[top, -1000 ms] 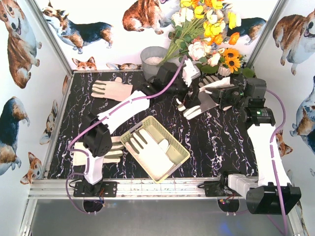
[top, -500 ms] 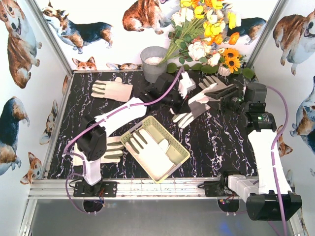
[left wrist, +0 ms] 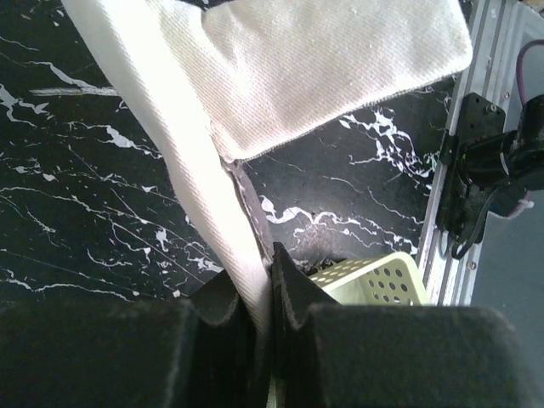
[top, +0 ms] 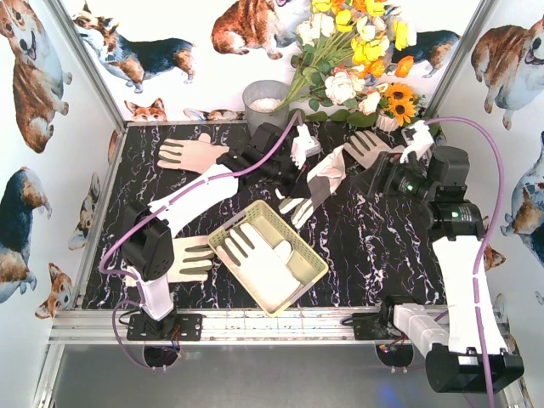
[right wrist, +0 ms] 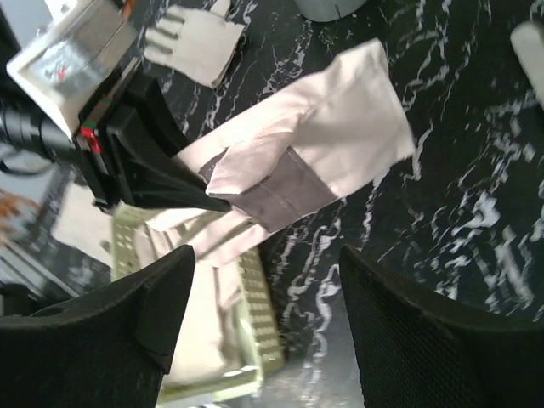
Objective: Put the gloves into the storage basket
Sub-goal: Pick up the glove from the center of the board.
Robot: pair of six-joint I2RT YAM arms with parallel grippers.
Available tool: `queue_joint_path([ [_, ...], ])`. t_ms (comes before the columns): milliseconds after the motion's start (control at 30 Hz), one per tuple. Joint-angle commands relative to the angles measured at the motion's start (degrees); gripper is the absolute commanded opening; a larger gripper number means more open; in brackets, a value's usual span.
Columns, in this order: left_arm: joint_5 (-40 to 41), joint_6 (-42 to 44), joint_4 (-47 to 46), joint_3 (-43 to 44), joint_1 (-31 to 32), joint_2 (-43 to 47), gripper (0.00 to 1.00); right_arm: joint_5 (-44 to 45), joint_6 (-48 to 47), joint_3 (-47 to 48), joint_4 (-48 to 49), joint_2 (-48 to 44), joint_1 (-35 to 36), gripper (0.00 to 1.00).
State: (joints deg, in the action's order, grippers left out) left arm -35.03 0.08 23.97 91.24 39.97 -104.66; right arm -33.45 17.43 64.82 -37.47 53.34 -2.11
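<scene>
My left gripper (top: 299,174) is shut on a cream glove (top: 325,167) with grey strips, which hangs above the dark table just beyond the basket's far corner. In the left wrist view the fabric (left wrist: 255,93) is pinched between the pads (left wrist: 293,285). My right gripper (top: 372,176) stands open to the right of that glove, apart from it, with nothing between its fingers (right wrist: 399,331). The pale yellow-green storage basket (top: 223,234) sits near the front centre with one glove (top: 259,259) inside. More gloves lie at the far left (top: 191,155), front left (top: 189,259) and far right (top: 370,144).
A grey metal bucket (top: 265,104) stands at the back centre beside a bunch of artificial flowers (top: 361,51). Corgi-print walls close in the table on three sides. The left arm's purple cable (top: 255,170) loops over the table.
The left gripper shut on the glove and carried it left and nearer, towards the basket. The right gripper opened and let the glove go.
</scene>
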Motion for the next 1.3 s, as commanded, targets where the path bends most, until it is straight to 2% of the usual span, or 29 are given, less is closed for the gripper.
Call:
queue_joint_path([
  [0,-2.5,4.6,5.7,2.9,0.0,1.8,0.00,-4.7,-25.5,3.1,1.7,0.5,2.5,0.73],
  [100,-4.5,6.8,8.1,3.5,0.1,1.7,0.00,-4.9,-37.6,2.8,0.6,0.5,5.8,0.82],
  [200,-5.6,8.8,11.9,5.1,0.1,1.3,0.00,-4.1,-48.0,3.3,-3.9,1.5,8.3,0.84],
  [333,-7.3,10.4,16.0,6.8,0.1,0.7,0.00,2.1,-58.6,2.6,-7.8,2.4,13.9,0.84],
  [533,-6.6,13.4,23.0,9.1,1.3,-0.2,0.00,3.7,-61.0,0.7,-3.1,3.8,17.5,0.85],
  [700,-6.8,13.5,23.8,8.3,2.3,0.9,0.00,0.9,-60.6,0.5,-1.8,6.0,19.5,0.85],
  [1033,-6.8,13.4,26.4,6.3,4.7,3.4,0.00,-3.3,-61.7,-1.1,-5.1,7.4,24.3,0.84],
  [1200,-7.3,13.1,26.6,5.9,4.9,4.2,0.00,-3.8,-61.6,-4.3,-5.8,6.2,24.9,0.81],
  [1267,-7.1,13.2,26.6,6.0,4.9,4.4,0.00,-4.0,-61.0,-4.5,-6.2,6.0,25.0,0.76],
])
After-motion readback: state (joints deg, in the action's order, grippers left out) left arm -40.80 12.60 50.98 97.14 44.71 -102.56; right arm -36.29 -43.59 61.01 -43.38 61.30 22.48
